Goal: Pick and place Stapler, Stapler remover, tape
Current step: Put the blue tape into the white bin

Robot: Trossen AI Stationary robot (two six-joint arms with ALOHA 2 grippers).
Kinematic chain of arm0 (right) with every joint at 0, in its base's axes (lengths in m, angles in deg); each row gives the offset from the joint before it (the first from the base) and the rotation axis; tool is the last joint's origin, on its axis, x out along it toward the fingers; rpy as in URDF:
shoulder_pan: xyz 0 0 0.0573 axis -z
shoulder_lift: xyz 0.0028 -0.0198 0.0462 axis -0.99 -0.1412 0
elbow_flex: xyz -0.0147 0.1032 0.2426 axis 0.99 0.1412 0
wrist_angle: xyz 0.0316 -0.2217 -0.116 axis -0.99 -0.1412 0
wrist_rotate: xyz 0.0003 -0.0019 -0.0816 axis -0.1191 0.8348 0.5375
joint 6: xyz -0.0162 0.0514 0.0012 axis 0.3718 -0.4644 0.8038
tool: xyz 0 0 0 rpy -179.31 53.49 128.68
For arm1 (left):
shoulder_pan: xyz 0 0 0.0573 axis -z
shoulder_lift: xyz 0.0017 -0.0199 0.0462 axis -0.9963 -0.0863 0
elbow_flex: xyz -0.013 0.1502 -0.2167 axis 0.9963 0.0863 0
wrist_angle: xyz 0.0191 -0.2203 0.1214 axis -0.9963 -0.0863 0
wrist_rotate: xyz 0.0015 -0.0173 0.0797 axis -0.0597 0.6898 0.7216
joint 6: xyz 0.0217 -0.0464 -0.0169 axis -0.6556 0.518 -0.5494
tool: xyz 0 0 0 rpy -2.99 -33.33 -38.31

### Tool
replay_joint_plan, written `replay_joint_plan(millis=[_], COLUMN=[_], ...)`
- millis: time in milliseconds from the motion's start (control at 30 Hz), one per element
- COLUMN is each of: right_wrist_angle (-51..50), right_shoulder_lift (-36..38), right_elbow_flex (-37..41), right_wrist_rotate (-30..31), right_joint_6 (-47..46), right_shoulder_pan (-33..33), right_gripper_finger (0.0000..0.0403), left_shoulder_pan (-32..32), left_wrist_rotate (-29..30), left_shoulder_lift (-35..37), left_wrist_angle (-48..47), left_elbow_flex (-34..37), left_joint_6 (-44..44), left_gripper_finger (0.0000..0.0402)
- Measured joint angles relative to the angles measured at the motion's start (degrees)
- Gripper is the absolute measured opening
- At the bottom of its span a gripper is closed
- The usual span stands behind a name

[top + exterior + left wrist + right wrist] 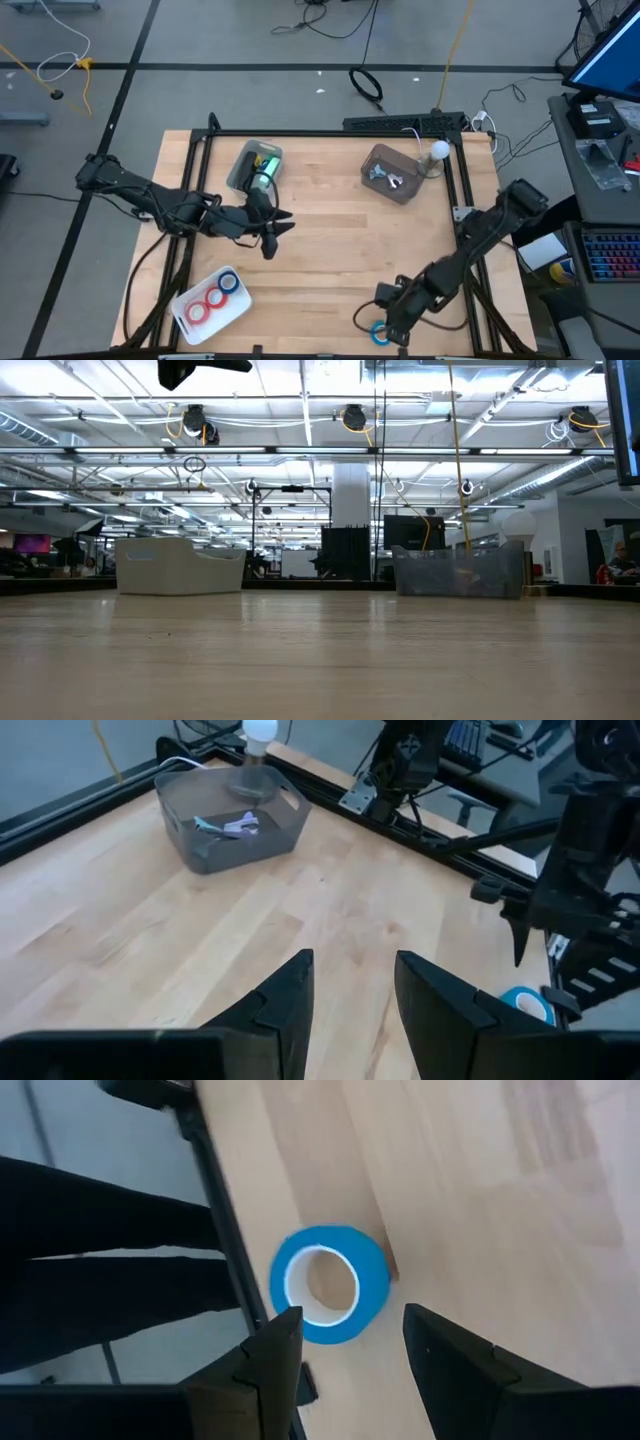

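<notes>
A blue tape roll (328, 1283) lies flat on the wood close to the table's near edge (378, 335). My right gripper (350, 1314) hangs open just above it, its fingers short of the roll and touching nothing; in the high view it shows near the near-right corner (385, 322). Two red rolls and one blue roll lie in a white tray (180, 312). A green stapler (263, 170) lies in a grey bin. Staple removers (228, 823) lie in another grey bin (392, 172). My left gripper (278, 236) is open over the table's middle left (355, 990).
A black frame rail (225, 1220) runs along the table edge right beside the blue roll. A white-headed lamp (439, 150) stands behind the remover bin. Bare wood (340, 250) lies between the two arms. Cables lie on the floor beyond the table.
</notes>
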Motion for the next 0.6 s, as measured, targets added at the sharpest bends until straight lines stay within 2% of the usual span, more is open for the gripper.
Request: replay_joint_plan(millis=[333, 600], right_wrist_angle=[0.1, 2.7], right_shoulder_lift=[-6.5, -7.5], right_elbow_flex=[-0.2, -0.2], right_wrist_rotate=[0.0, 0.1], right_joint_6=[-4.0, -2.6], right_shoulder_pan=[-1.4, -1.4], right_gripper_finger=[0.0171, 0.0171], left_shoulder_pan=[0.0, 0.0], left_wrist_rotate=[-0.7, -1.2], left_shoulder_lift=[0.0, 0.0], left_wrist_angle=[0.0, 0.0], left_elbow_flex=[0.0, 0.0], left_joint_6=[-1.0, -0.9], left_gripper_finger=[0.0140, 0.0140])
